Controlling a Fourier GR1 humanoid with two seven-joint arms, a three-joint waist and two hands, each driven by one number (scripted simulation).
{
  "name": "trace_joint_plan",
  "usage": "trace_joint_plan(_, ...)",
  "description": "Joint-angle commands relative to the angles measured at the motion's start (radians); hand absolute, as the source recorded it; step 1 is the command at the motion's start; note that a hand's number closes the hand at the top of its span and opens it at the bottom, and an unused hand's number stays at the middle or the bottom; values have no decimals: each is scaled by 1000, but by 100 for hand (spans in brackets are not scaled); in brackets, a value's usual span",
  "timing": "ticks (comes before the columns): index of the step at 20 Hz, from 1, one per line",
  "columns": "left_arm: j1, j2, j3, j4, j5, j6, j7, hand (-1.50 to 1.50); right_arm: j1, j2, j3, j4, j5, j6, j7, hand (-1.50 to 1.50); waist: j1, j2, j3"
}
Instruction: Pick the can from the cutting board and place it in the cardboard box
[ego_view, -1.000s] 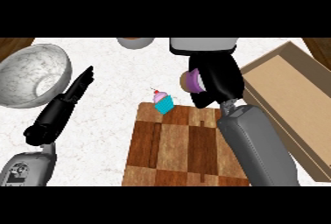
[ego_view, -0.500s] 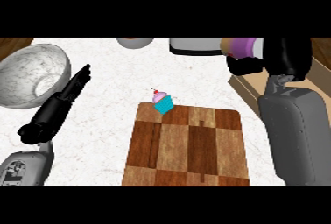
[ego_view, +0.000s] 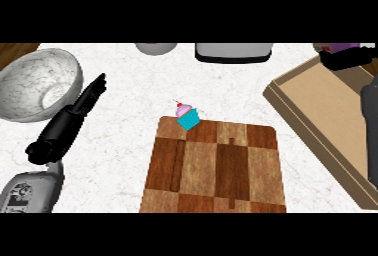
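Purple shows at the top right corner: the can (ego_view: 341, 47), only a sliver of it, sits inside the curled black fingers of the right hand (ego_view: 348, 57), which has its grip closed round it. The can is off the cutting board (ego_view: 214, 167) and up over the far end of the cardboard box (ego_view: 325, 117), close to the box's far rim; how high it is held above the box, I cannot tell from here.

So the carry looks nearly done, and the step in hand is the placing. To my eye the next move calls for bringing the can a little further in over the box's brown floor, lowering it, and then letting the fingers open so it rests inside the walls rather than on the rim.

The box itself shows only bare brown floor in the part I can see; its near corner runs out of view. The board, well to the left of it, carries nothing of the task now, only a small cupcake (ego_view: 187, 116) with a blue wrapper and pink top perched at its far left corner.

Further left, the left hand (ego_view: 87, 97) lies with straight fingers on the white marbled surface (ego_view: 118, 165), holding nothing, just beside a big grey bowl (ego_view: 37, 85) that looks empty. Two grey objects at the far edge are cut off.
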Motion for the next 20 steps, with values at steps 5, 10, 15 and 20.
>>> trace_joint_plan(5,1,-15,-6,-59,9,-1,52,0,-7,-173,-92,260,-105,256,-91,150,5,0,0)
trace_joint_plan(10,-4,-15,8,-16,11,-9,18,0,33,-242,-86,436,-106,252,-238,150,10,5,1)
trace_joint_plan(15,-11,12,32,26,19,-40,-15,0,26,-264,-62,537,-106,332,-264,-150,6,4,0)
trace_joint_plan(20,1,-29,-16,-53,-22,-3,48,0,16,-318,-86,552,-193,399,-474,-150,7,0,1)
